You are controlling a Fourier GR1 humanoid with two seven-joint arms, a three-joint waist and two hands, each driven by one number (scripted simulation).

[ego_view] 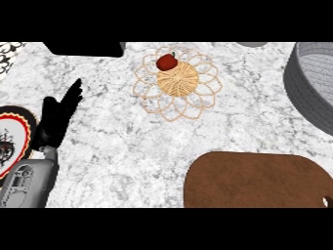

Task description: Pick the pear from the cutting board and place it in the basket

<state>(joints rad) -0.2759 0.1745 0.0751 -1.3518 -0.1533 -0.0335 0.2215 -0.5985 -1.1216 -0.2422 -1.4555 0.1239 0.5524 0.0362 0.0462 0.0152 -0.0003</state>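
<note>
Marbled grey-white tabletop (126, 141) fills the view. At its left, the black fingers (72, 95) of the left hand (53, 119) stand straight and relaxed, holding nothing, above the grey forearm (26, 183). Just beside them lies a plate (3, 146) with a red-and-black rim. Farther out, the dark red pear (167, 61) sits inside the wire basket (197, 105), at the far edge of its woven base. The brown cutting board (259, 180) lies well apart, at lower right, below a grey round container (320, 93).

Basket (177, 83) woven wicker, wire rim; cutting board (262, 180) matt brown wood; counter (147, 141) marble, smooth.
</note>
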